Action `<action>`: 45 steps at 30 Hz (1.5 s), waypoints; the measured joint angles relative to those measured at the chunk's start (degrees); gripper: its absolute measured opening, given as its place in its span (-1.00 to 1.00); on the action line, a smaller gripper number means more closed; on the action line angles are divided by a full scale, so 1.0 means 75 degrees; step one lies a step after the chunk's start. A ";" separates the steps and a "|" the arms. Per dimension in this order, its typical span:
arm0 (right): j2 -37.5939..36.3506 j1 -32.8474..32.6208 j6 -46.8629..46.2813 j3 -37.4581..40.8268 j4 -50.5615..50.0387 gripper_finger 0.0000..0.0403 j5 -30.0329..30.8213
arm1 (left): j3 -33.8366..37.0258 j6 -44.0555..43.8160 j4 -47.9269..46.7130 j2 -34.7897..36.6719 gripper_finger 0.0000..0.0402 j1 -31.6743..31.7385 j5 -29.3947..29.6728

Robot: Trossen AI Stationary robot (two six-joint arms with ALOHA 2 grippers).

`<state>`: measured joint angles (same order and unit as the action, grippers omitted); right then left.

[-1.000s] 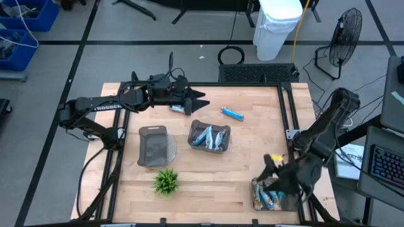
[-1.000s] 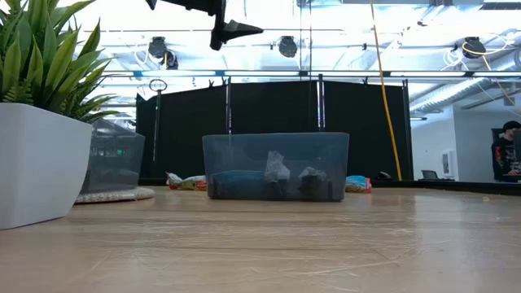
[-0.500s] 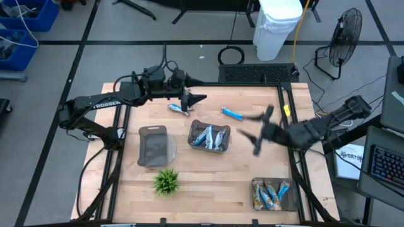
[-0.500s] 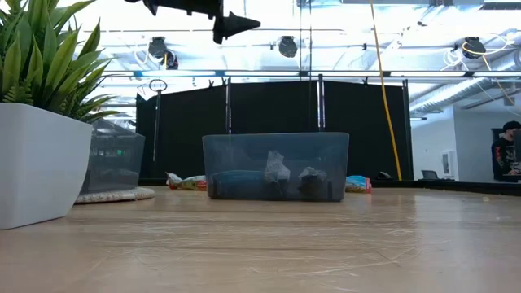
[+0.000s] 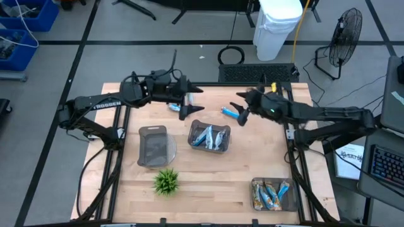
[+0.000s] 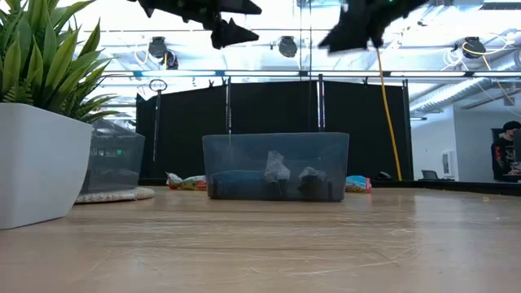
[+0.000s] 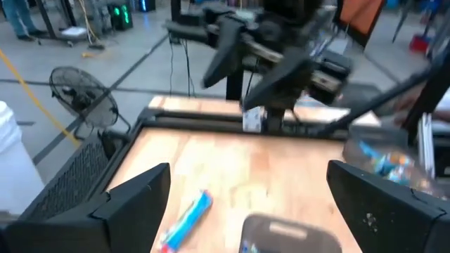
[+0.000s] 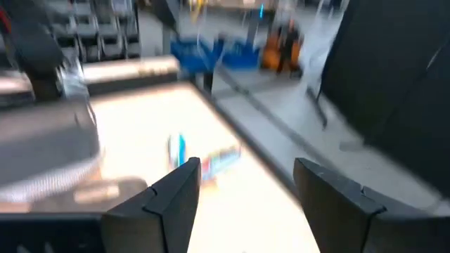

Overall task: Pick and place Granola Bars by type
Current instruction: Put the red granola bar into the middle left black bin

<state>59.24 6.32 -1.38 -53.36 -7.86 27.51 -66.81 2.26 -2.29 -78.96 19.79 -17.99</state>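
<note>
Right arm has swung off the near-right tray [image 5: 273, 194] and across to the far side since half a second ago; left arm has barely shifted, just spread wider. Right fingers [image 5: 242, 111] now hang above the loose blue bar [image 5: 232, 114] on the tabletop [image 5: 208, 170], apart with nothing between them, so I read this as lining up the next pick. Left fingers [image 5: 189, 101] are fully apart and empty too, over the orange-blue bar [image 5: 177, 108] at the far edge. Both hover high: in the low view each sits at the top of frame, well clear of the wood.

Where the bars are:
- middle tray [image 5: 209, 137]: several blue and silver ones
- near-right tray: more, blue with orange
- three loose on the far side, two by the left arm and one under the right
- left tray [image 5: 154, 145]: looks empty from above

Sorting seems mostly done, only the three strays left. Each arm takes the strays on its own side, which keeps them from crossing. Risk: both are close together over the far edge, so dropping at once could crowd. The plant [image 5: 166, 181] stands near the front, out of the way.
</note>
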 joint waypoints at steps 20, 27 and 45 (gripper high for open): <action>0.2474 0.3119 0.0229 0.0000 -0.1638 0.10 -0.3380 | -0.0003 0.0672 -0.2663 -0.0076 0.93 0.0064 0.1894; 0.3230 0.3062 0.0109 0.0000 -0.1626 0.10 -0.3713 | 0.0000 0.0591 -0.3012 -0.0079 0.93 0.0058 0.1965; 0.4754 0.3064 0.0365 0.0015 -0.1353 0.10 -0.3888 | 0.0000 0.0264 -0.2980 -0.0079 0.93 -0.0003 0.2004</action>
<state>94.90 29.30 1.36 -53.25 -18.01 -1.65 -66.81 4.24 -24.64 -79.55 19.77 -2.96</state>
